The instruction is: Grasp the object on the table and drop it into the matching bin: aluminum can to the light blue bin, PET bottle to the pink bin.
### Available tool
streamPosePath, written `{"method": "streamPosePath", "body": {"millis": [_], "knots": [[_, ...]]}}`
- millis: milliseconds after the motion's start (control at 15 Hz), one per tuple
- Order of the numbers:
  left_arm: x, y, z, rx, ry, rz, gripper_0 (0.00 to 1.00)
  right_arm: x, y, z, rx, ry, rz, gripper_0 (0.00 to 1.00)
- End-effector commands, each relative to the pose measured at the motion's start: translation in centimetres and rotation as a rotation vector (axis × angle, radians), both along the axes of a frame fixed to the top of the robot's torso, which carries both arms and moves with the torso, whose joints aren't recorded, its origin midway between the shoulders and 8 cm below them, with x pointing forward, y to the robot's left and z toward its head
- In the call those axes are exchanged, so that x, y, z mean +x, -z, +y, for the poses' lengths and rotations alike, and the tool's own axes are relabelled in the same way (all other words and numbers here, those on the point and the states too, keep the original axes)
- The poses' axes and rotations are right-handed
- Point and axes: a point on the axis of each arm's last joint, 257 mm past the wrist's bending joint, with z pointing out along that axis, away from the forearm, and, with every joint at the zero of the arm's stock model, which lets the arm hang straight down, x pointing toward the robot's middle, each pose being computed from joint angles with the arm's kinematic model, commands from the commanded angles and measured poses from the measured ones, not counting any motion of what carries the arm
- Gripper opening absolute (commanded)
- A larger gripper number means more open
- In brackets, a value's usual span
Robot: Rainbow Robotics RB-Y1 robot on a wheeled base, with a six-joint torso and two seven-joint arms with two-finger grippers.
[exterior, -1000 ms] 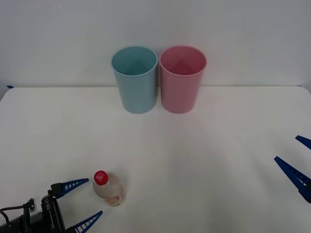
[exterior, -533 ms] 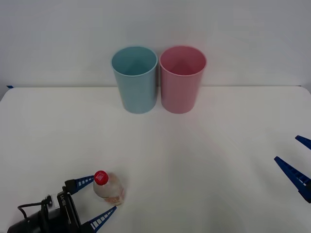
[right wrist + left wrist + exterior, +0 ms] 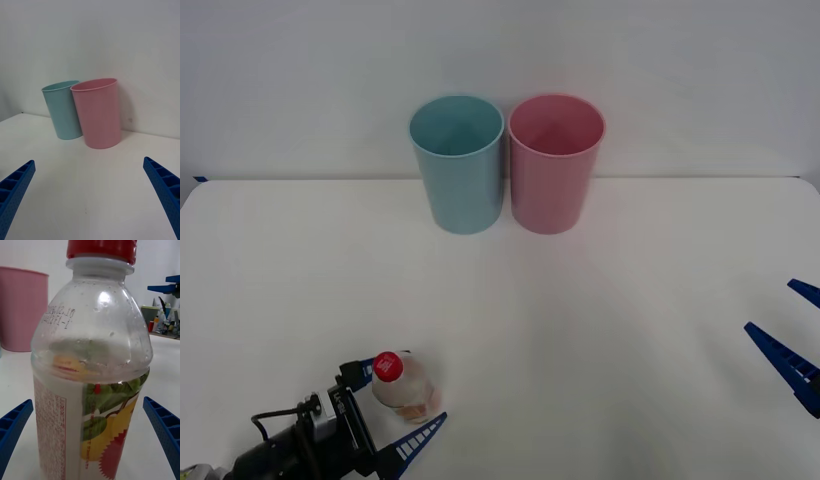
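The little PET bottle (image 3: 407, 388) stands upright on the white surface (image 3: 600, 300), down near the front edge at about 7 o'clock. It has a red cap (image 3: 388, 366) on top and a fruit label in yellow, red and green around its lower half.

The left gripper (image 3: 392, 410) is right there with it. Its two blue fingers are spread wide apart, and the bottle sits in the gap between them. One finger (image 3: 418, 445) pokes out at about 5 o'clock from the bottle, and the other one is mostly hidden behind the bottle near the cap. In the left wrist view the bottle (image 3: 90, 371) looks very big and close, dead in the middle, with one blue fingertip (image 3: 15, 427) on each side of it. There is bare white surface between each fingertip and the bottle, so the fingers are not squeezing it. The gripper holds nothing.

The two bins stand far away at the back, at about 12 o'clock. The light blue bin (image 3: 458, 165) and the pink bin (image 3: 554, 165) are side by side and very close together, the blue one on the left. Both are upright with their mouths open to the top.

The right gripper (image 3: 790, 340) waits far off at the right edge, at about 3 o'clock. Its blue fingers are wide apart too, and it holds nothing. From its wrist view you can see the pink bin (image 3: 98, 114) in front and the light blue bin (image 3: 62, 110) just behind it.
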Motion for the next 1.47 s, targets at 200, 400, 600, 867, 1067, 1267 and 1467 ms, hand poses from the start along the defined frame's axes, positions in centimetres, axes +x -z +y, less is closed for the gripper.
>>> {"method": "streamPosePath", "body": {"millis": [200, 400, 600, 867, 1067, 1267, 1467], "knots": [[0.4, -0.1, -0.3, 0.005, 0.003, -0.007, 1.00, 0.0, 0.0, 0.0, 0.000, 0.000, 0.000, 1.00], [0.4, -0.1, -0.4, 0.006, 0.006, -0.008, 0.25, 0.0, 0.0, 0.0, 0.000, 0.000, 0.000, 1.00], [0.5, -0.2, -0.3, 0.005, 0.006, -0.010, 0.00, 0.0, 0.0, 0.0, 0.000, 0.000, 0.000, 1.00], [0.7, -0.3, -0.1, 0.002, -0.001, -0.005, 0.00, 0.0, 0.0, 0.0, 0.000, 0.000, 0.000, 1.00], [1.4, -0.8, 0.8, -0.004, -0.021, -0.012, 0.00, 0.0, 0.0, 0.0, 0.000, 0.000, 0.000, 1.00], [2.3, -2.7, 1.3, -0.061, -0.048, -0.025, 0.00, 0.0, 0.0, 0.0, 0.000, 0.000, 0.000, 1.00], [4.3, -4.8, 1.4, -0.106, -0.106, -0.037, 0.00, 0.0, 0.0, 0.0, 0.000, 0.000, 0.000, 1.00]]}}
